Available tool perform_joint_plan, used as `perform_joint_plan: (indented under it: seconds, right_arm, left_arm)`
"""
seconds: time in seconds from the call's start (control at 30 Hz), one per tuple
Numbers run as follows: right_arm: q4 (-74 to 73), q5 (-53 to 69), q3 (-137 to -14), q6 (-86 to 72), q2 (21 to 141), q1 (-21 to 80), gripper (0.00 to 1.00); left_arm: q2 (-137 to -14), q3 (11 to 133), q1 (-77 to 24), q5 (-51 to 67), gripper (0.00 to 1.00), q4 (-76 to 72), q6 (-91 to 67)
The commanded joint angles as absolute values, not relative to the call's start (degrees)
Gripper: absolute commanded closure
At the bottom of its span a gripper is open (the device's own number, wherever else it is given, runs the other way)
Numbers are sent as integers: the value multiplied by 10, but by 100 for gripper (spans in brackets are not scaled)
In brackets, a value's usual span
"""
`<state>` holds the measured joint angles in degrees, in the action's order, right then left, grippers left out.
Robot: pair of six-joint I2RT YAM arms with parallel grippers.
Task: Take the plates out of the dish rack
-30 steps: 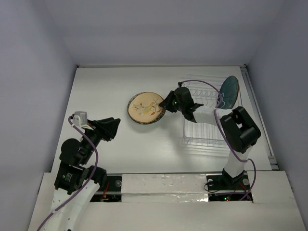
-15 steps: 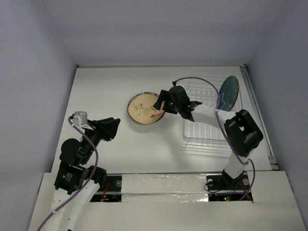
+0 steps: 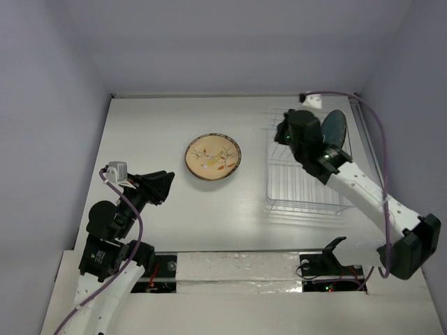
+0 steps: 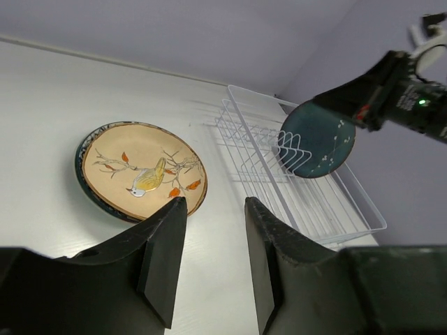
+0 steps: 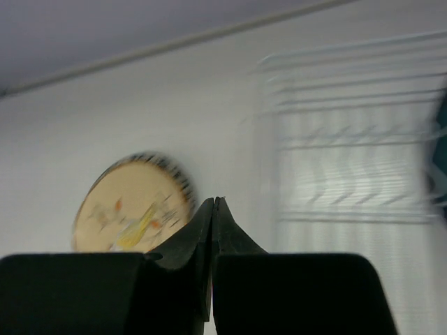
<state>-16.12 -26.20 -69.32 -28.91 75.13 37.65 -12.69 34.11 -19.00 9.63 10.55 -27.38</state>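
Tan plate: flat on the table, face up, left of the rack and well apart from it; unloaded, by the look of it.
Teal plate: on edge among the dividers at the rack's far end; the only plate seen in the rack, likely next to come out.
Other plates: none in view.
Right gripper: fingers pressed together, nothing between them; raised over the far half of the rack, just beside the teal plate; wrist view blurred.
Left gripper: fingers parted, nothing held; near the table's near left, pointed toward the tan plate, well apart from it.
Risk, shut fingers: no grip possible without opening first; a closed approach could nudge the teal plate and tip it over.
Risk, glazed rim: possible slip from a shallow pinch, with a drop onto the wires or table.
Risk, dividers: plate edge could snag on the way up and drag the light rack along.
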Motion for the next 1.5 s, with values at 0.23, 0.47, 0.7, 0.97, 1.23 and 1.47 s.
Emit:
perform_joint_plan:
  seconds: [0.23,0.47,0.7,0.97,1.23,1.47]
  right_arm:
    - [-286,-508,-650,-195,647,147,22]
    - [-232,-391,-650,-197,712,55,28]
    - [-200,-323,-664,-189,779,10,55]
    - [-218,-339,-720,-157,841,10,92]
    - [-236,-375,-772,-90,797,10,100]
    - [-255,-361,-817,-83,756,10,100]
  left_arm:
    - [-131,352,-187,102,99,78,-273]
    - [-127,353,-187,97,79,83,-274]
    - [-123,354,-187,98,68,83,-274]
    - [-118,355,-187,97,66,83,-273]
    - [-120,354,-187,101,65,83,-273]
    - [-123,353,-187,98,65,82,-274]
